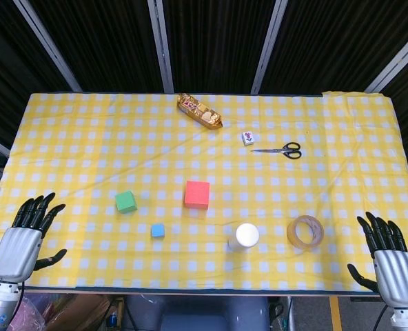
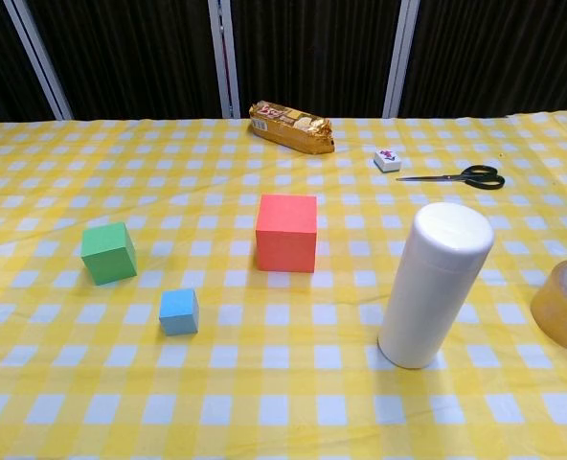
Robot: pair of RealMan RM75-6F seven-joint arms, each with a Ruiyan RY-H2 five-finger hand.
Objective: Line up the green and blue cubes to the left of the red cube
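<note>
Green cube [image 1: 125,201] left of red cube [image 1: 197,194]; blue cube [image 1: 158,230] nearer | hands spread, empty

We have two cameras. The head view looks steeply down from above the near edge and takes in the whole bench [image 1: 66,131] as far as the dark shutters behind it; both hands show at its lower corners. The chest view sits lower and nearer, facing forward across the bench [image 2: 63,383] at a shallow angle. Both views share the red cube [image 1: 197,194] [image 2: 286,233], the white bottle [image 1: 244,237] [image 2: 432,284] and the scissors [image 1: 281,149] [image 2: 461,176].
</note>
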